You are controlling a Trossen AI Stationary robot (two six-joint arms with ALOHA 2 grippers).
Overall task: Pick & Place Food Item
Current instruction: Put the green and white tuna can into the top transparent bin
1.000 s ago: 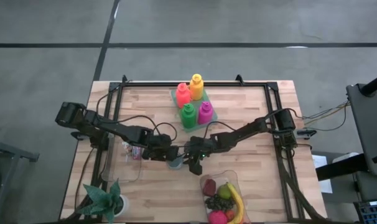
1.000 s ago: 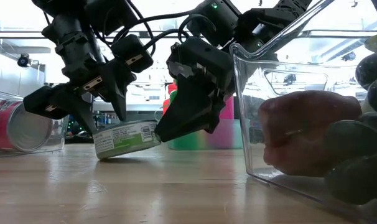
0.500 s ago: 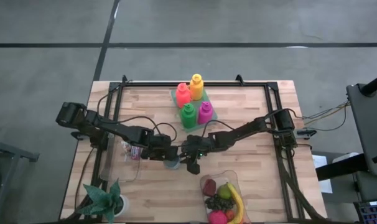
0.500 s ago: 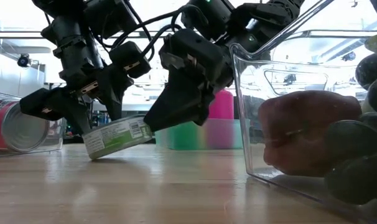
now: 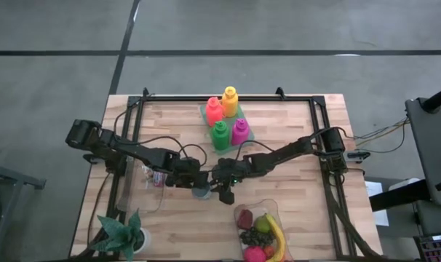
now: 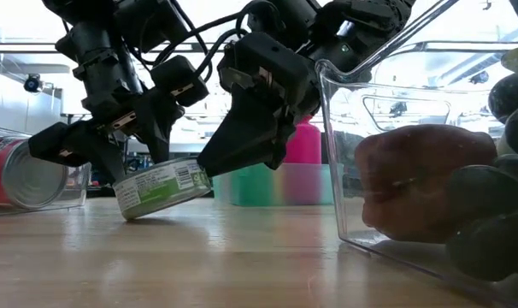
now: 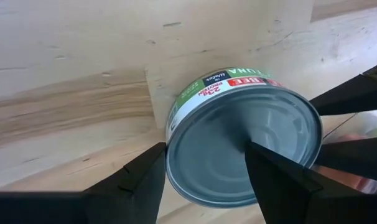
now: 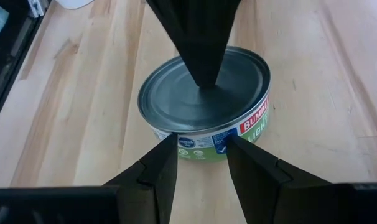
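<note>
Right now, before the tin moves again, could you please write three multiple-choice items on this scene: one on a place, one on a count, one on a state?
1. The round metal tin with the green label is
A. between the left hand and the right hand
B. inside the fruit box
C. beside the potted plant

2. The coloured plastic bottles on the green tray number
A. two
B. four
C. six

3. The tin is
A. lying flat
B. lifted clear
C. tilted on one edge

Answers: 1 A, the high view shows both arms meeting at it. 2 B, pink, yellow, green and magenta. 3 C, the low view shows one edge on the wooden table.
</note>
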